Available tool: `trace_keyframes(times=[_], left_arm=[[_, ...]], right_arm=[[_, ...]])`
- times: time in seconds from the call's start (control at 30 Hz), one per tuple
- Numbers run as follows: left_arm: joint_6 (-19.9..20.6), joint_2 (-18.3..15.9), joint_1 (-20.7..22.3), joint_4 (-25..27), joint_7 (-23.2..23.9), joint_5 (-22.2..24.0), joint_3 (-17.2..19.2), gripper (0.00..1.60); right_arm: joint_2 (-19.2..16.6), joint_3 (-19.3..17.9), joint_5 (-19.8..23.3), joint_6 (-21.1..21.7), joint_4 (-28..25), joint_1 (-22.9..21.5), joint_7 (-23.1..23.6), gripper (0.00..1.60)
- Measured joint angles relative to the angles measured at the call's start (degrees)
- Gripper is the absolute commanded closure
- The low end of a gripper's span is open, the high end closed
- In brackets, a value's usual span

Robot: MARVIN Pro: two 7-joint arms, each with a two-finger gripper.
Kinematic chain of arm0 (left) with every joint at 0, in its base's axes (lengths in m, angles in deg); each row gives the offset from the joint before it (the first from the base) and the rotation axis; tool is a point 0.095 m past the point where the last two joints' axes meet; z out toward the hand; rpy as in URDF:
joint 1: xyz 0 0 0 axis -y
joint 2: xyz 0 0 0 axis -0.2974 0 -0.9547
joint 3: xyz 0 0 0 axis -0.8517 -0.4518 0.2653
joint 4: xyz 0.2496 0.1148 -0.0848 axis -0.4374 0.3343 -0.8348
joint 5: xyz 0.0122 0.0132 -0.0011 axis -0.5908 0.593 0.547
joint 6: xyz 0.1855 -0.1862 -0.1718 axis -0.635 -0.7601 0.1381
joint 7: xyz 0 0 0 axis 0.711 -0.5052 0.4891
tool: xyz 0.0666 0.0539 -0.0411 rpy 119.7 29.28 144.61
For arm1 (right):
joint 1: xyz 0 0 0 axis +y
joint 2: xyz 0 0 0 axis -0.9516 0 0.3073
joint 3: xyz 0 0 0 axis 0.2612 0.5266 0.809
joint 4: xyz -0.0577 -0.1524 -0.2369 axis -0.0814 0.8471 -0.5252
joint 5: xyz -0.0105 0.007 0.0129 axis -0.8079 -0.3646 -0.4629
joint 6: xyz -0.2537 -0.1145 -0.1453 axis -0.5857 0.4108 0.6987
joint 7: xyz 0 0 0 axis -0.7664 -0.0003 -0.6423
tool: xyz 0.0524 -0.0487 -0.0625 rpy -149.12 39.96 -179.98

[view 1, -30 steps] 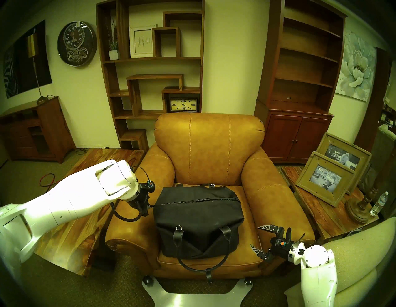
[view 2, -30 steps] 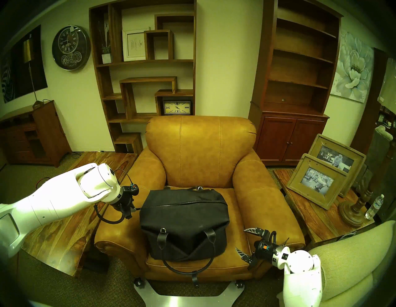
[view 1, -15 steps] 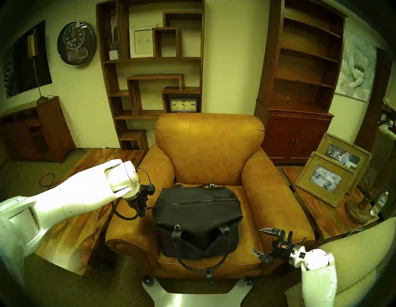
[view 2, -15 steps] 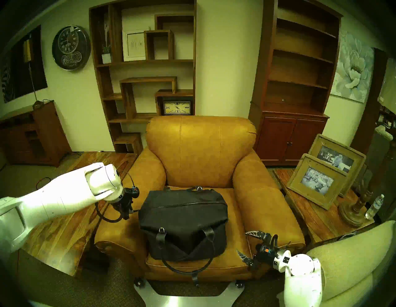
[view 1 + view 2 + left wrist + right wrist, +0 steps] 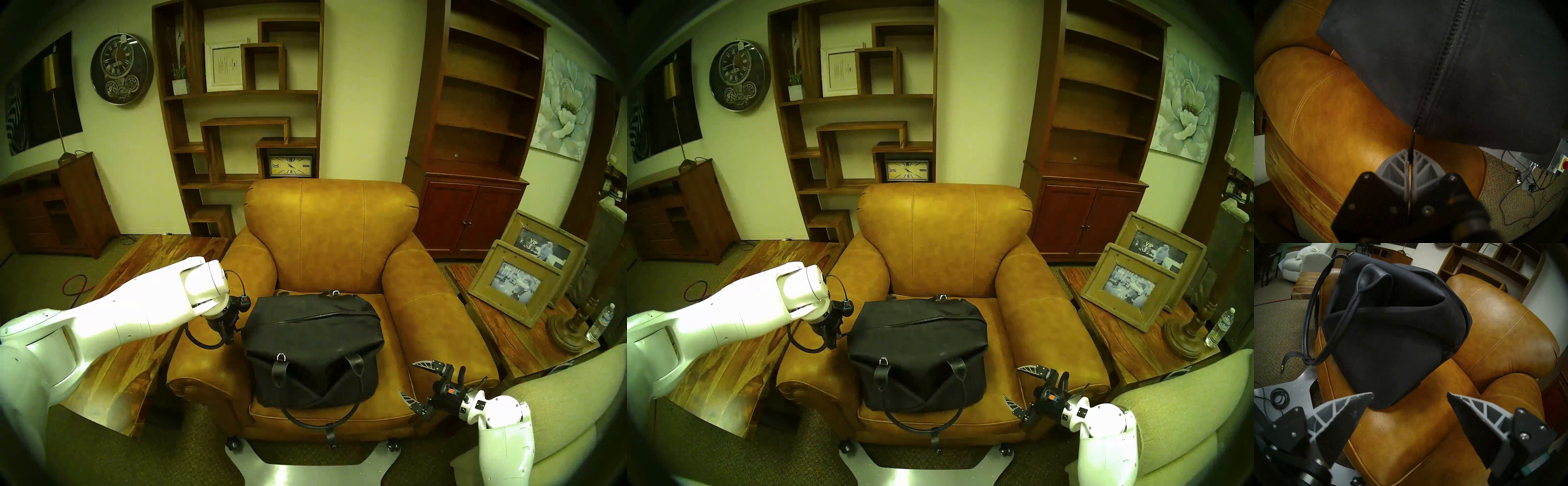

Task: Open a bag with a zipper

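The black canvas bag (image 5: 312, 346) lies on the seat of a tan leather armchair (image 5: 332, 237), its loop handles (image 5: 322, 424) hanging over the seat's front edge. The zipper (image 5: 315, 317) runs across its top from left to right. In the left wrist view its teeth (image 5: 1440, 59) look closed. My left gripper (image 5: 234, 334) is at the bag's left end, shut on the thin black zipper pull (image 5: 1412, 142); it also shows in the left wrist view (image 5: 1410, 152). My right gripper (image 5: 406, 378) is open and empty over the seat's front right corner, apart from the bag (image 5: 1390, 344).
Wooden side tables stand left (image 5: 112, 373) and right (image 5: 515, 339) of the chair. The right one holds picture frames (image 5: 515, 281), a lamp base (image 5: 566, 336) and a water bottle (image 5: 600, 322). A beige sofa (image 5: 570, 407) is by my right arm. My base plate (image 5: 312, 471) lies below the chair's front.
My left wrist has moved a little to the right, toward the bag, still holding the pull. My right gripper has drifted slightly right and down. The bag has barely shifted.
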Motion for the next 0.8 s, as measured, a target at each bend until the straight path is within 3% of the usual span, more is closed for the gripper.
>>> trace_keyframes(times=[0.47,0.8], left_arm=[[-2.10,3.67,-0.02,-5.76,-0.36,-1.24,-3.08,1.60],[-3.69,4.70,-1.09,-7.75,-1.64,-0.35,-2.39,1.60]], right_arm=[[0.00,-0.03,0.14,-0.10,-0.20,-0.18,0.15,0.00],[0.05,0.18,-0.01,-0.09,-0.24,-0.25,0.21,0.00]])
